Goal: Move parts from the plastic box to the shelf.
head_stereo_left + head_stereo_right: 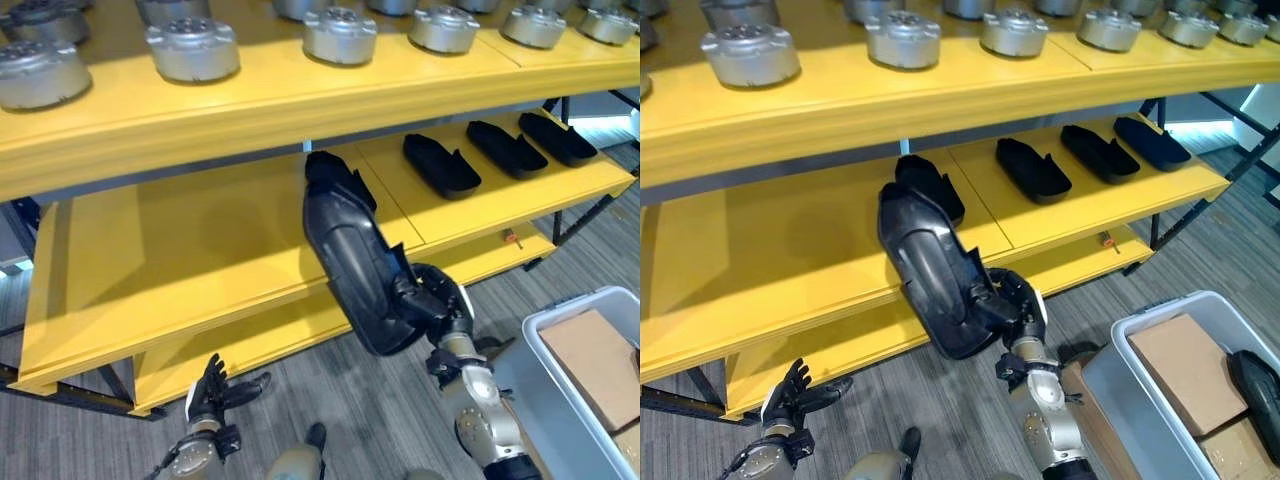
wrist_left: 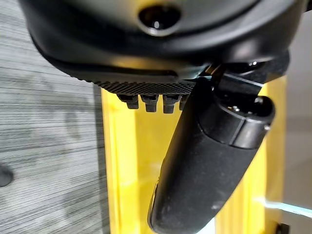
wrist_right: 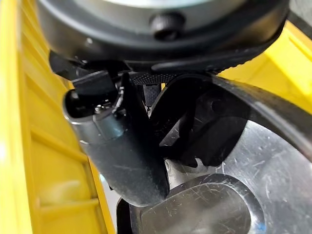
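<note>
Nearest to us, low in front of the yellow shelf [image 1: 200, 270], our left robot hand [image 1: 212, 392] hovers above the grey floor [image 1: 340, 400] with fingers spread apart, holding nothing. To the right of it, our right robot hand [image 1: 1008, 302] is clamped on the big black part [image 1: 930, 270]; in the right wrist view the thumb and fingers curl round the part's dark edge, with a scratched, shiny black surface showing inside it. We carry the part tilted, its top end leaning in toward the shelf's middle level, its lower end out over the floor before the shelf's front edge. Off to the right of the shelf's foot sits the plastic box [image 1: 1120, 390], with a brown cardboard sheet [image 1: 1185, 372] in it and another black part [image 1: 1260, 395] lying at its far side. Further in, on the shelf's middle level, we see a black part [image 1: 932, 185] just behind the one we hold, then three more black parts [image 1: 490, 150] in a row to the right. Farthest, on the shelf's top level, stand the round silver parts [image 1: 340, 35].
</note>
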### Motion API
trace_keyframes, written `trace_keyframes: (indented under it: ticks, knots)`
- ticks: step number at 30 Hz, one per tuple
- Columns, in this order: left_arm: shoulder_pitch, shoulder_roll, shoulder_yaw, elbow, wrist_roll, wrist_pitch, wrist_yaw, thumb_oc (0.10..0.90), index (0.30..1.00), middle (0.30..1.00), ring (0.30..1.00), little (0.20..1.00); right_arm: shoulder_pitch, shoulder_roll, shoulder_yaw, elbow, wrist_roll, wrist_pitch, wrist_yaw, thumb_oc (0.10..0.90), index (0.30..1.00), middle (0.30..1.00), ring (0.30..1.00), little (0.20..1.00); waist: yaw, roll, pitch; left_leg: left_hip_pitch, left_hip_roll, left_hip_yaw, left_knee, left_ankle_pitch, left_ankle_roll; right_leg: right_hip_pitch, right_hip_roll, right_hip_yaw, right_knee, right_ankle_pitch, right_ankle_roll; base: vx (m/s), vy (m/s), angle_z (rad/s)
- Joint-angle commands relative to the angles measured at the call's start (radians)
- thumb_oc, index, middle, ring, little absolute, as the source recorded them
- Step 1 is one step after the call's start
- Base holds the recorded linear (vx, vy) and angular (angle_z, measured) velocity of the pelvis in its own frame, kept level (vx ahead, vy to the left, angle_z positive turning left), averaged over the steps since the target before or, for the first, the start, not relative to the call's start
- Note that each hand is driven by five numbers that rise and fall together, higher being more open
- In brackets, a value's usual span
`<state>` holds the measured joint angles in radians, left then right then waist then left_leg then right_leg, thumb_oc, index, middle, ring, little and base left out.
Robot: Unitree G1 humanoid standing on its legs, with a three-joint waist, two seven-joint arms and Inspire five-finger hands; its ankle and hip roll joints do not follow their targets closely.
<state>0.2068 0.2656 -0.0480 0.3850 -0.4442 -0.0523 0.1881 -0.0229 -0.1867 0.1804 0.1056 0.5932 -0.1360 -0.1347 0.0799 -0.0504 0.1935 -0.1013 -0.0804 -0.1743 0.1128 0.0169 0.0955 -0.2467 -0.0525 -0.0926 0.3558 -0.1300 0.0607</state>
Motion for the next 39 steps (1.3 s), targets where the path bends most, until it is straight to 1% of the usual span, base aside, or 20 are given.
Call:
trace_keyframes:
  ticks: [1,2,3,5,13,15,16,17,18,19,20,21,22,23,24,25,27,29,33,39]
  knots:
    - [-0.046,0.017,-0.02,-0.116,0.027,-0.081,-0.019,0.9,1.0,1.0,1.0,1.0,-0.086,-0.045,-0.089,-0.201,0.051,-0.136,0.031,0.4,0.3,0.3,0.3,0.3,-0.048,-0.026,-0.022,0.084,-0.033,-0.022,-0.086,-0.021,-0.038,0.071,0.012,0.028,-0.219,0.17,0.031,0.08,-0.088,0.38]
    - [-0.032,0.009,-0.02,-0.119,0.034,-0.082,-0.021,0.9,1.0,1.0,1.0,1.0,-0.084,-0.048,-0.086,-0.198,0.05,-0.13,0.037,0.4,0.3,0.3,0.3,0.3,-0.045,-0.033,-0.026,0.091,-0.032,-0.019,-0.094,-0.022,-0.039,0.102,0.005,0.01,-0.247,0.175,0.028,0.08,-0.126,0.47]
    - [-0.03,0.003,-0.023,-0.121,0.036,-0.083,-0.02,0.9,1.0,1.0,1.0,1.0,-0.087,-0.052,-0.087,-0.192,0.044,-0.133,0.033,0.4,0.3,0.3,0.3,0.3,-0.044,-0.035,-0.034,0.093,-0.029,-0.02,-0.104,-0.019,-0.041,0.121,0.014,0.026,-0.272,0.175,0.024,0.07,-0.114,0.75]
    - [-0.009,-0.01,-0.017,-0.129,0.009,-0.089,-0.02,0.9,1.0,1.0,1.0,1.0,-0.09,-0.062,-0.083,-0.19,0.051,-0.127,0.035,0.4,0.3,0.3,0.3,0.3,-0.036,-0.032,-0.054,0.101,-0.018,-0.006,-0.113,-0.02,-0.044,0.149,0.014,0.016,-0.299,0.178,0.022,0.1,-0.082,0.4]
    - [0.019,-0.012,-0.009,-0.142,-0.011,-0.08,-0.021,0.9,1.0,1.0,1.0,1.0,-0.093,-0.07,-0.063,-0.198,0.065,-0.12,0.051,0.4,0.3,0.3,0.3,0.3,-0.022,-0.036,-0.065,0.098,-0.016,-0.022,-0.039,-0.065,-0.054,0.194,0.01,-0.008,-0.303,0.15,0.005,0.08,-0.075,0.02]
    - [0.019,-0.014,-0.01,-0.145,-0.018,-0.082,-0.019,0.9,1.0,1.0,1.0,1.0,-0.098,-0.075,-0.067,-0.202,0.073,-0.128,0.053,0.4,0.3,0.3,0.3,0.3,-0.018,-0.038,-0.056,0.074,-0.024,-0.023,0.014,-0.073,-0.063,0.2,0.002,-0.022,-0.306,0.147,0.003,0.0,-0.048,0.22]
    - [0.011,-0.012,-0.012,-0.14,-0.024,-0.084,-0.019,0.9,1.0,1.0,1.0,1.0,-0.105,-0.083,-0.074,-0.203,0.073,-0.134,0.051,0.4,0.3,0.3,0.3,0.3,-0.019,-0.04,-0.045,0.04,-0.03,-0.003,0.081,-0.083,-0.082,0.203,-0.008,-0.037,-0.305,0.143,0.0,-0.05,0.0,0.34]
    - [0.002,-0.008,-0.018,-0.135,-0.025,-0.085,-0.02,0.9,1.0,1.0,1.0,1.0,-0.11,-0.088,-0.081,-0.205,0.072,-0.14,0.045,0.4,0.3,0.3,0.3,0.3,-0.027,-0.041,-0.035,0.006,-0.011,0.042,0.13,-0.076,-0.096,0.206,-0.019,-0.054,-0.302,0.138,-0.005,-0.09,0.023,0.41]
    - [-0.014,-0.003,-0.025,-0.133,-0.028,-0.087,-0.02,0.9,1.0,1.0,1.0,1.0,-0.121,-0.095,-0.085,-0.212,0.068,-0.149,0.034,0.4,0.3,0.3,0.3,0.3,-0.039,-0.045,-0.018,-0.026,0.05,0.123,0.174,-0.057,-0.109,0.209,-0.036,-0.07,-0.296,0.136,-0.006,-0.09,0.064,0.74]
    - [-0.024,0.0,-0.026,-0.128,-0.028,-0.086,-0.021,0.9,1.0,1.0,1.0,1.0,-0.131,-0.098,-0.081,-0.212,0.065,-0.153,0.023,0.4,0.3,0.3,0.3,0.3,-0.043,-0.051,-0.013,-0.033,0.102,0.157,0.171,-0.046,-0.108,0.212,-0.051,-0.076,-0.296,0.136,-0.004,-0.05,0.097,1.23]
    - [-0.029,0.003,-0.032,-0.129,-0.025,-0.089,-0.019,0.9,1.0,1.0,1.0,1.0,-0.14,-0.092,-0.071,-0.209,0.055,-0.148,0.014,0.4,0.3,0.3,0.3,0.3,-0.033,-0.053,-0.013,-0.017,0.174,0.157,0.124,-0.033,-0.123,0.23,-0.064,-0.077,-0.308,0.134,0.004,0.01,0.112,1.07]
    - [-0.027,0.001,-0.031,-0.131,-0.021,-0.087,-0.017,0.9,1.0,1.0,1.0,1.0,-0.136,-0.09,-0.072,-0.215,0.058,-0.146,0.015,0.4,0.3,0.3,0.3,0.3,-0.034,-0.053,-0.021,-0.013,0.213,0.151,0.089,-0.013,-0.134,0.234,-0.072,-0.081,-0.312,0.132,0.012,0.09,0.229,0.51]
    - [-0.028,-0.004,-0.029,-0.129,-0.018,-0.082,-0.011,0.9,1.0,1.0,1.0,1.0,-0.13,-0.093,-0.074,-0.229,0.057,-0.147,0.007,0.4,0.3,0.3,0.3,0.3,-0.042,-0.045,-0.038,-0.008,0.328,0.155,-0.002,0.081,-0.166,0.236,-0.095,-0.093,-0.305,0.125,0.028,0.11,0.239,0.01]
    - [-0.024,-0.007,-0.03,-0.131,-0.017,-0.082,-0.011,0.9,1.0,1.0,1.0,1.0,-0.127,-0.094,-0.072,-0.23,0.057,-0.144,0.006,0.4,0.3,0.3,0.3,0.3,-0.04,-0.034,-0.042,0.011,0.349,0.144,-0.044,0.112,-0.179,0.236,-0.093,-0.091,-0.298,0.118,0.03,0.12,0.259,0.14]
    - [-0.027,-0.011,-0.025,-0.128,-0.018,-0.083,-0.008,0.9,1.0,1.0,1.0,1.0,-0.124,-0.092,-0.067,-0.233,0.057,-0.141,0.008,0.4,0.3,0.3,0.3,0.3,-0.038,-0.022,-0.048,0.036,0.351,0.129,-0.066,0.105,-0.188,0.237,-0.095,-0.088,-0.292,0.114,0.036,0.08,0.186,0.35]
    - [-0.021,-0.017,-0.023,-0.126,-0.019,-0.086,-0.006,0.9,1.0,1.0,1.0,1.0,-0.127,-0.091,-0.061,-0.235,0.057,-0.138,0.013,0.4,0.3,0.3,0.3,0.3,-0.035,-0.009,-0.059,0.054,0.334,0.106,-0.091,0.078,-0.19,0.234,-0.098,-0.083,-0.29,0.115,0.043,0.08,0.229,0.14]
    - [-0.024,-0.024,-0.019,-0.12,-0.02,-0.087,-0.011,0.9,1.0,1.0,1.0,1.0,-0.122,-0.086,-0.068,-0.235,0.052,-0.133,0.017,0.4,0.3,0.3,0.3,0.3,-0.041,0.004,-0.078,0.074,0.321,0.121,-0.135,0.078,-0.207,0.245,-0.112,-0.09,-0.29,0.122,0.05,0.1,0.251,-0.21]
    - [-0.022,-0.017,-0.021,-0.125,-0.017,-0.087,-0.014,0.9,1.0,1.0,1.0,1.0,-0.118,-0.08,-0.066,-0.239,0.057,-0.134,0.019,0.4,0.3,0.3,0.3,0.3,-0.033,0.001,-0.079,0.081,0.299,0.106,-0.132,0.064,-0.198,0.252,-0.127,-0.092,-0.29,0.126,0.057,0.07,0.152,-0.05]
    - [-0.015,0.018,-0.014,-0.132,-0.005,-0.081,-0.026,0.9,1.0,1.0,1.0,1.0,-0.113,-0.056,-0.064,-0.24,0.061,-0.121,0.022,0.4,0.3,0.3,0.3,0.3,-0.008,-0.027,-0.077,0.078,0.24,0.115,-0.092,0.005,-0.164,0.267,-0.183,-0.091,-0.278,0.139,0.087,0.06,0.217,0.24]
    - [0.013,0.038,-0.019,-0.159,-0.003,-0.065,-0.033,0.9,1.0,1.0,1.0,1.0,-0.142,-0.013,-0.023,-0.215,0.089,-0.104,0.022,0.4,0.3,0.3,0.3,0.3,0.035,-0.054,-0.076,0.071,0.172,0.113,-0.11,-0.011,-0.125,0.272,-0.238,-0.114,-0.283,0.171,0.122,0.04,0.164,0.12]
